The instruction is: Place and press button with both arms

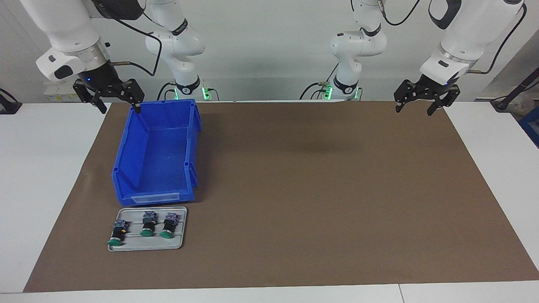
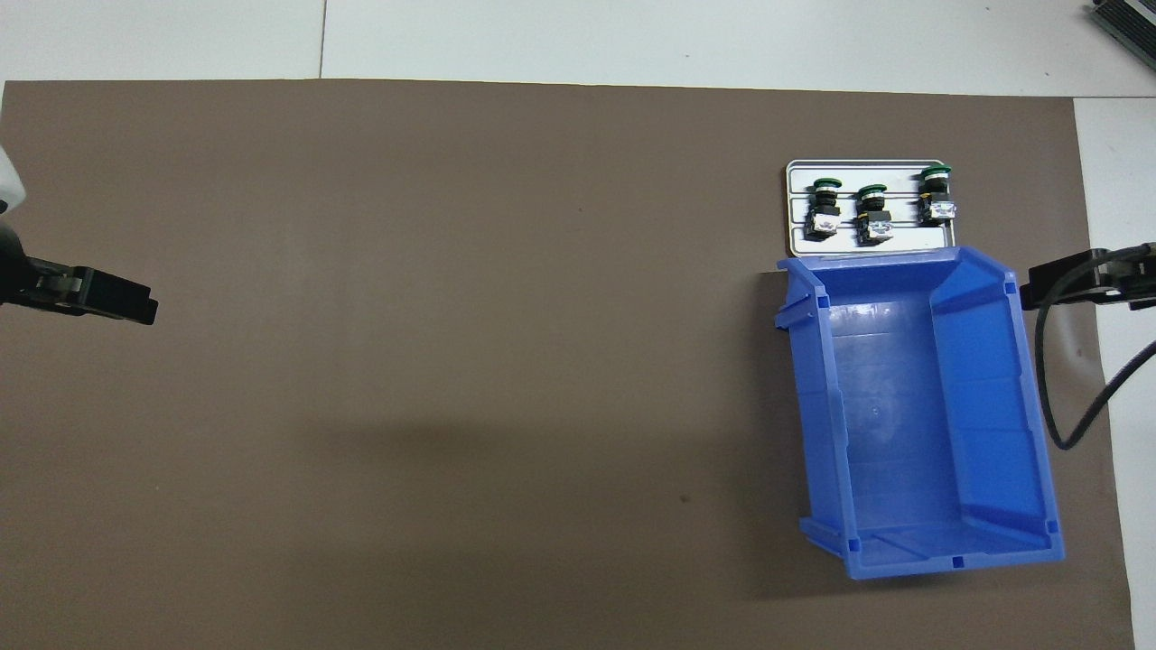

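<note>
green-capped button, black body, seemingly purple base, on tray

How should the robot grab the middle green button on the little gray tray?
Probably by the black barrel of the middle button, coming straight down from above. It lies on its side on the gray tray, green cap pointing away from the robots, so the barrel's two round sides face its neighbours. Fingers would slip into those gaps; the cap is wider and harder to pinch.

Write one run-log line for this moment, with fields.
left gripper: open, raised, waiting | right gripper: open, raised by blue bin | three buttons: lying on grey tray | bin: nothing inside
</note>
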`<state>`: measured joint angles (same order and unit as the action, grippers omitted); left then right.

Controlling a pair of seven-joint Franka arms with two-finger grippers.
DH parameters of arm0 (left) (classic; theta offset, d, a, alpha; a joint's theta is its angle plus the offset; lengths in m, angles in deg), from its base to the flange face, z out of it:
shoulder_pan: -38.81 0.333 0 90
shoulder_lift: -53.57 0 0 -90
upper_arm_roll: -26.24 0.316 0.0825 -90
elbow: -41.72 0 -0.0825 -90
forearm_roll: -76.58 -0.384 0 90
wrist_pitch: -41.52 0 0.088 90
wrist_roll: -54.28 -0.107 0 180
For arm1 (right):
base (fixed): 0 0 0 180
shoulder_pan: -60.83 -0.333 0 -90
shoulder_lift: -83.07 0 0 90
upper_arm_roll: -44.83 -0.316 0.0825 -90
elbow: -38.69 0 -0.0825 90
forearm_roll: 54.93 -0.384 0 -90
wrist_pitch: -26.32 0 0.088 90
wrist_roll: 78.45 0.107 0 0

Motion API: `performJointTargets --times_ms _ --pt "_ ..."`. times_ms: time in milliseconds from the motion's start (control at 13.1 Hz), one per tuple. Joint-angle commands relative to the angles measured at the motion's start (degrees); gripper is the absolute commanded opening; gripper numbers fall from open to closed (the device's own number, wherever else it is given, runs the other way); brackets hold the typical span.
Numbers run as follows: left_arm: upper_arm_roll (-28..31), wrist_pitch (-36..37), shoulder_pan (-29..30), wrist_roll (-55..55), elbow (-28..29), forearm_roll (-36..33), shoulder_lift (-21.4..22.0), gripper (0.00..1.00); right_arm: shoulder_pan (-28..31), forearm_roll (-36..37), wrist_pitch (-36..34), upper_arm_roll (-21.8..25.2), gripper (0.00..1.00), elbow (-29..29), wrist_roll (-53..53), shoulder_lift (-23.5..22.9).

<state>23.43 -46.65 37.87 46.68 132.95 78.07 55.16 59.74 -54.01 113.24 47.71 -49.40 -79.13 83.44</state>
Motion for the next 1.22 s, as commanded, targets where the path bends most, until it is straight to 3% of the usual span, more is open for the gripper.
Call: performJointTargets --times_ms 0,457,533,1142 --pt "-0.3 -0.6 0.7 -0.3 2.0 0.2 1.8 1.00 0.7 -0.9 1.0 -0.2 0.99 -0.7 0.9 0.4" --pt "-0.3 -0.6 0.7 -0.3 2.0 0.2 1.8 1.00 0.8 -0.4 7.4 -0.1 0.97 -2.3 0.9 -2.9" --pt "-0.3 -0.6 0.7 -0.3 2.0 0.2 1.8 1.00 1.1 -0.6 7.9 -0.1 0.97 -1.8 0.8 -5.6" --pt "-0.3 -0.6 0.7 -0.3 2.0 0.2 1.8 1.00 1.5 -0.3 31.4 -0.1 0.91 -2.4 0.1 -23.5"
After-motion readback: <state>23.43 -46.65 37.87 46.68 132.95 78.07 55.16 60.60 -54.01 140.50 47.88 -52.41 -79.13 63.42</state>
